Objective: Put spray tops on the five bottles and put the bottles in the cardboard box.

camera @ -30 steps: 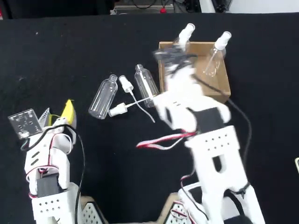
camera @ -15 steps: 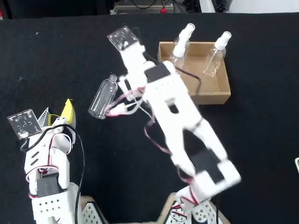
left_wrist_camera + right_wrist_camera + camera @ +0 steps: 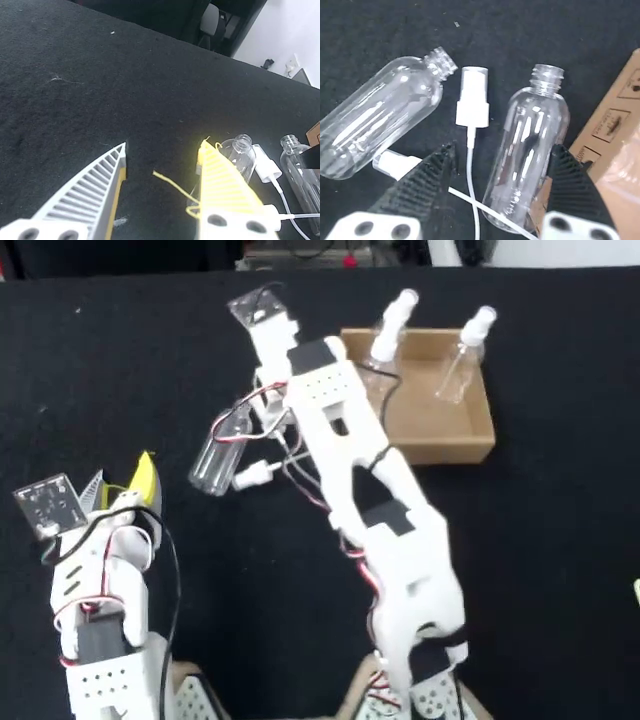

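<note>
High view: the right arm has swung from the box to the bottle left of it. Right gripper hangs wide open, empty, over this bottle and a spray top, so capping probably comes next. Left gripper also open, empty.

White arms, black servos, red-white cables, ribbed jaws.

Probably lab or office: black-clothed table, cables, chair behind.
</note>
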